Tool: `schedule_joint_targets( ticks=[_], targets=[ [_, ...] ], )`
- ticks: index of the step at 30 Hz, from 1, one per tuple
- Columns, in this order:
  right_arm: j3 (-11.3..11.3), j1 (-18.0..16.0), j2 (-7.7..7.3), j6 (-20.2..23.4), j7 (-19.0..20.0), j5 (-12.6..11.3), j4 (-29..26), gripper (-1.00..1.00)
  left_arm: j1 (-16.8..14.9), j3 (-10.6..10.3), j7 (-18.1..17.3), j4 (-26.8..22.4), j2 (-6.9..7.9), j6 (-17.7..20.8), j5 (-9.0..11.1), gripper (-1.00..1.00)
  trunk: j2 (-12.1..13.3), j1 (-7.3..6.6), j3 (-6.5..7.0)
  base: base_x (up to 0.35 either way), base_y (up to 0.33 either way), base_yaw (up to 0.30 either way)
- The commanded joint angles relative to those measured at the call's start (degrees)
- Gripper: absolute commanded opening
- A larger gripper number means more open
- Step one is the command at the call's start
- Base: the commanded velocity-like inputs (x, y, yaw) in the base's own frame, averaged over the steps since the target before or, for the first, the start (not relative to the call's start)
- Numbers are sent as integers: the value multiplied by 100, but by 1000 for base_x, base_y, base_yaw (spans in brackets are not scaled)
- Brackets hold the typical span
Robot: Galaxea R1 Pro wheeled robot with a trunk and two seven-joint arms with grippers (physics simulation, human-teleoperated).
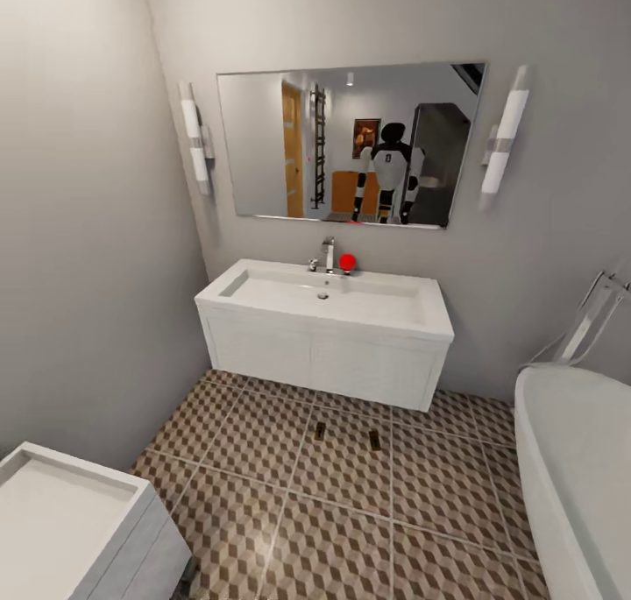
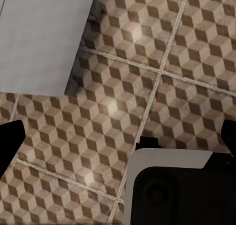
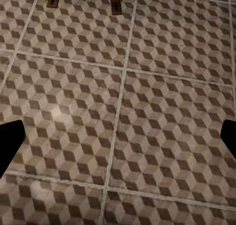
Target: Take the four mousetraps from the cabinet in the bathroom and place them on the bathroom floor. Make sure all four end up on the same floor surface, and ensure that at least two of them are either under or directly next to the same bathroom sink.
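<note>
Two mousetraps point(image 1: 320, 429) point(image 1: 376, 441) are seen lying flat on the bathroom floor point(image 1: 350, 512), side by side, just in front of the sink point(image 1: 263, 346). Both grippers' fingers are spread wide apart above the tiles, with nothing held.

- The bathroom floor point(image 1: 350, 504) carries a brown, beige and white cube pattern with pale grout lines.
- The two mousetraps point(image 1: 320, 429) are tan with dark metal (too small for finer detail).
- The sink point(image 1: 324, 337) is white, its tap point(image 1: 328, 254) silver.
- A red ball point(image 1: 348, 262) sits by the tap.
- The walls point(image 1: 88, 232) are pale grey.
- The bathtub point(image 1: 570, 460) is white.
</note>
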Motion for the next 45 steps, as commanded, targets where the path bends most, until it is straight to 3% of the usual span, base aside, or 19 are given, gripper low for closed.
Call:
schedule_joint_targets(
  ticks=[1, 45],
  targets=[
    [49, -3, -2, -9, -44, -21, -3, 100, -6, -50, 11, 6, -2, -18, 51, 100, -8, 2, -10, 0, 0, 258],
    [49, -3, -5, -3, -44, -20, -2, 100, -6, -50, 8, 11, -1, -26, 51, 100, -8, 2, -10, 0, 0, 254]
  ],
)
